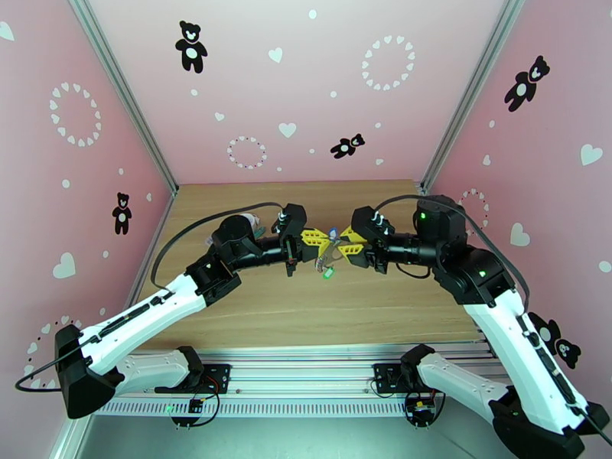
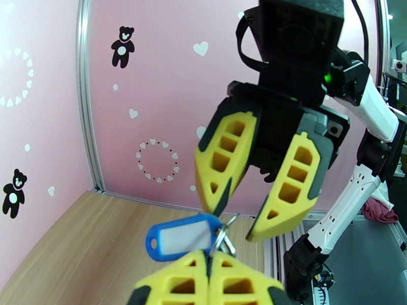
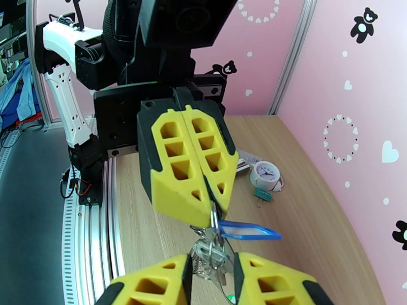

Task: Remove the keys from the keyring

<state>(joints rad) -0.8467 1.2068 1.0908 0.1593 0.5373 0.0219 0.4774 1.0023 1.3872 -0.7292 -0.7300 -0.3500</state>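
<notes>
Pink walls [image 1: 306,70] with bear and heart stickers close in a wooden table [image 1: 306,315]. Over the middle of it hang the keys [image 3: 208,255], a small bunch of metal on little rings, clear of the wood. To the left of the keys, the left gripper [image 3: 212,205] has its yellow fingers pressed together, pinching the top of the bunch at the very tips. A blue tag [image 2: 180,239] sticks out sideways from the keys, right beside that pinch. A green tag [image 1: 328,274] dangles below the keys in the top view. On the other side of the keys, facing the left one, the right gripper [image 2: 234,223] has its fingers apart, one on either side of the bunch. Whether they touch the metal is hard to tell. On the table beyond the keys, towards the back wall on the left arm's side, lies a small white clock charm [image 3: 266,173]. A teal clip [image 3: 262,194] sits just beside it.
</notes>
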